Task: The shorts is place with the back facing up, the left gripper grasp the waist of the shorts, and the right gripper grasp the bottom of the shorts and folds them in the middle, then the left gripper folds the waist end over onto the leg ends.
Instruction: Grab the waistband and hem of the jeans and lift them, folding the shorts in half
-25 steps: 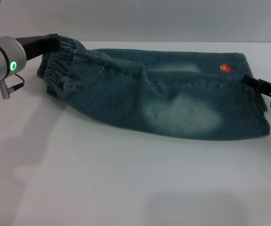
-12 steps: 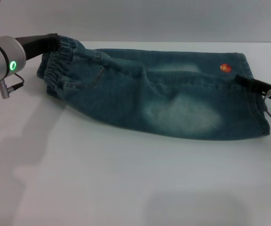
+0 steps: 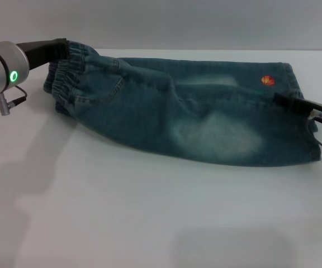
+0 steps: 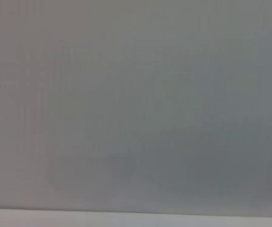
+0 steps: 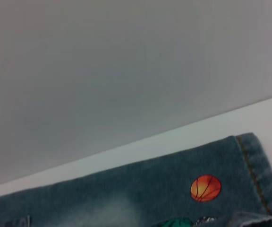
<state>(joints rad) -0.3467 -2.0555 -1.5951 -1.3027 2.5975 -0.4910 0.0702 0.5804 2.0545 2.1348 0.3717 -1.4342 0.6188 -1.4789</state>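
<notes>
The blue-green denim shorts (image 3: pixel 194 117) lie folded lengthwise across the white table, a back pocket facing up. Their ruffled waist (image 3: pixel 66 81) is at the left, and its top corner is pulled up into my left gripper (image 3: pixel 64 49), which is shut on it. The bottom of the shorts (image 3: pixel 308 125), with its flat leg hems, is at the right. My right gripper (image 3: pixel 284 99) reaches in from the right edge and rests low over the denim, just below the orange ball print (image 3: pixel 268 80). The right wrist view shows that print (image 5: pixel 205 187) and a stitched hem (image 5: pixel 253 165). The left wrist view shows only the grey wall and a strip of white table.
The white table (image 3: pixel 122 212) spreads out in front of the shorts, with arm shadows on its left side. A grey wall (image 3: pixel 178 22) stands behind the table's far edge.
My right gripper has slid a little to the left, further onto the leg end. The left gripper and the waist have hardly moved.
</notes>
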